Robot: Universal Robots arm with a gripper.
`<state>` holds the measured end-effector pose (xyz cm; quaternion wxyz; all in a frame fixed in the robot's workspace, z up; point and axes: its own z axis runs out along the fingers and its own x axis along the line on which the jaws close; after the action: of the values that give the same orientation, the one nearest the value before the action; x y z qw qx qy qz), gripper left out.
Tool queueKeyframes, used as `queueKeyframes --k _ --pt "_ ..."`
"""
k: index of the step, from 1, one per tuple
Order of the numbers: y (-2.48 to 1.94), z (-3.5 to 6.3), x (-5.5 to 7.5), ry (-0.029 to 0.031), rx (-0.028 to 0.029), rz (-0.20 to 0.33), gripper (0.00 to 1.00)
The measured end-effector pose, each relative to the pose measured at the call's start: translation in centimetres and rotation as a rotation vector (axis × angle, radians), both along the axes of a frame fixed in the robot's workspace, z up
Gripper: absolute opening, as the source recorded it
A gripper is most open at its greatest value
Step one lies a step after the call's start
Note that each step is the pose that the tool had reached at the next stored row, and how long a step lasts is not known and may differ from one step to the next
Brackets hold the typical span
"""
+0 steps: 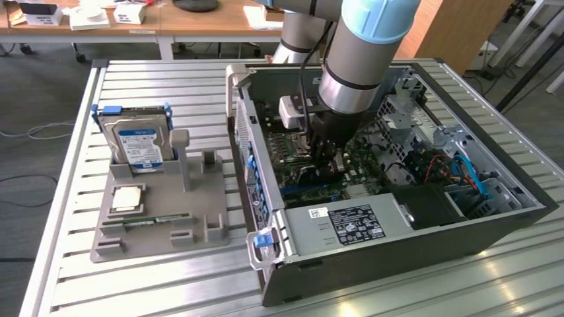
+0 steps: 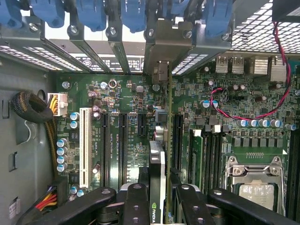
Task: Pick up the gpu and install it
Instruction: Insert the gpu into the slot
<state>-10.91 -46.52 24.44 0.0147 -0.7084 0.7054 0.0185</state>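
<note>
exterior: high, angled down on open case [image 1: 387,218]; wrist: close above motherboard [image 2: 131,136]; shared: case interior

A hard drive [image 1: 139,145] stands upright in a grey holder [image 1: 158,218] on the slatted table [image 1: 79,284], beside an open PC case [image 1: 414,244]. A desk [image 1: 176,23] stands behind.

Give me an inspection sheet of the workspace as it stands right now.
Surface: slatted metal table, bearing a grey parts tray and an open computer case.
Job's things: gpu edge-on over the motherboard slots.
Clutter: hard drive upright in tray; memory stick standing on its long edge.
Grippers: pincer shut on the gpu, inside the case.
Cables: red-black wires; blue cables.
Surroundings: wooden desks behind.
</note>
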Motion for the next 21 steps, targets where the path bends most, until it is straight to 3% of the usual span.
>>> queueKeyframes --k 6,9,15,21 --pt "0.02 -0.05 0.0 -0.0006 0.0014 0.000 0.28" --pt "0.00 0.00 0.0 0.0000 0.0000 0.000 0.40" --pt "0.00 0.05 0.0 0.0001 -0.0002 0.000 0.40" --pt "0.00 1.63 0.0 -0.0001 0.0000 0.000 0.40"
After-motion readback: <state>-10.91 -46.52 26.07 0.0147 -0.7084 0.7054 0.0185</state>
